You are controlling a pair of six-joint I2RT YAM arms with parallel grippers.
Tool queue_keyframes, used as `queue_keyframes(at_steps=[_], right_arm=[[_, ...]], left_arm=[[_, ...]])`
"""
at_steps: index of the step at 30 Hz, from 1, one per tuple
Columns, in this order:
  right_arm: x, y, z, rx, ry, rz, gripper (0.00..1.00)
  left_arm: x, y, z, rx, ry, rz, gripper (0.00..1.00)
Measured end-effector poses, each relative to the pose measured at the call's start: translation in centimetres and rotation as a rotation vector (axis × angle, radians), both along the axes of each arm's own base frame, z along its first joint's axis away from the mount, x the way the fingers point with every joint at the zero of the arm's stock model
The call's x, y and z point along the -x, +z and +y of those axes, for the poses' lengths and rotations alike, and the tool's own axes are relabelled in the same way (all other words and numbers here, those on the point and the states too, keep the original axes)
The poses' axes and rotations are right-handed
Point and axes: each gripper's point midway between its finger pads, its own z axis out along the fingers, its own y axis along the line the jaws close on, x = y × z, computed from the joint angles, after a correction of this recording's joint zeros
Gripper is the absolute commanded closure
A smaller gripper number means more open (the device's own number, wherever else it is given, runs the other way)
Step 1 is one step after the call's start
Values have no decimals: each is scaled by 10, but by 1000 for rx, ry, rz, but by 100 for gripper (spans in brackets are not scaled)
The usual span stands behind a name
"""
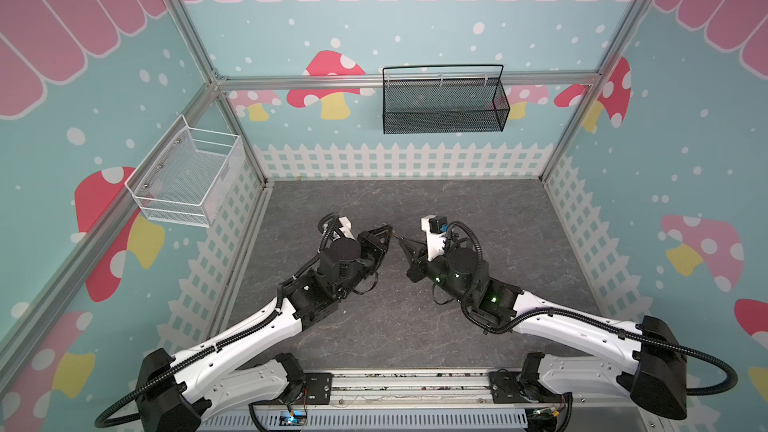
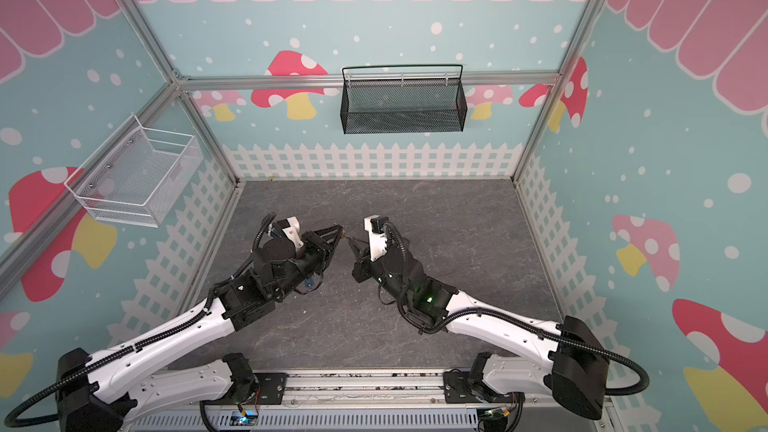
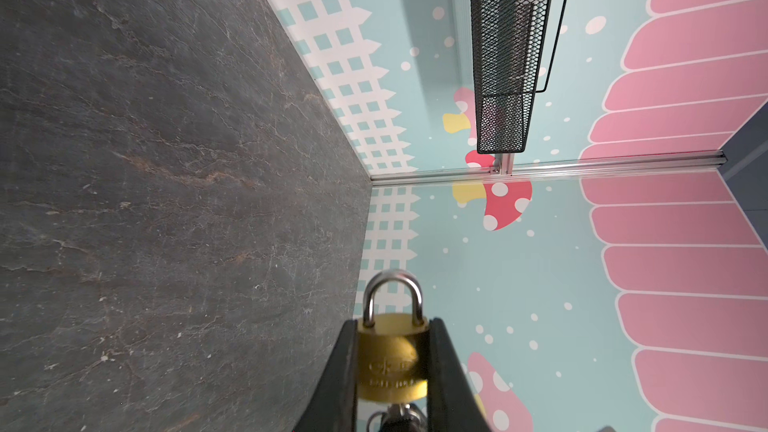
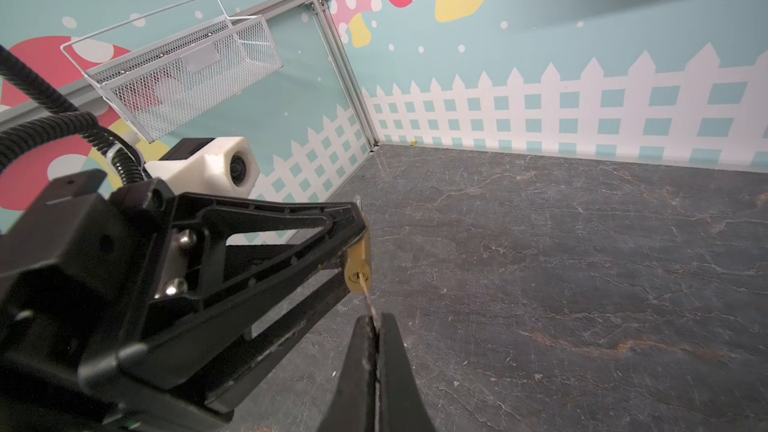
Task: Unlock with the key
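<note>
Nearest to you, your right pincer (image 4: 376, 320) is pressed together on the key (image 4: 367, 299). It grips the head, so the thin blade sticks out free in front. The blade tip meets the keyhole (image 4: 358, 277) in the bottom of the padlock (image 4: 361, 251); how deep it sits I cannot tell.

Just beyond, your left pincer (image 3: 392, 338) pinches the padlock by the sides of its brass body. The keyhole end is turned toward the key and the shackle (image 3: 392, 297) points away. I think this grip is there to stop the body from turning with the key. Both shackle legs sit in the body, so the lock looks not yet open.

Both pincers meet above the bench (image 1: 478, 222), which gives the key a free way. You should probably push straight along the blade and then turn; a small angle error may bend the blade or make it slip.

Farther away, the white basket (image 1: 187, 176) and the black basket (image 1: 444, 105) hang on the walls, well apart from the work.
</note>
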Motion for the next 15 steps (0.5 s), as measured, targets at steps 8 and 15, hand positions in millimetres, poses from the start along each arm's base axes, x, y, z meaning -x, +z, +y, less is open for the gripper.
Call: queue_keyframes(at_steps=[8,15], right_arm=[[-1,3,7,-27,15,40,100],[-4,3,8,-46,9,103,100]], left_arm=[[-3,2,3,-42,52,-34,100],[-4,1,2,-75,89,-57,100]])
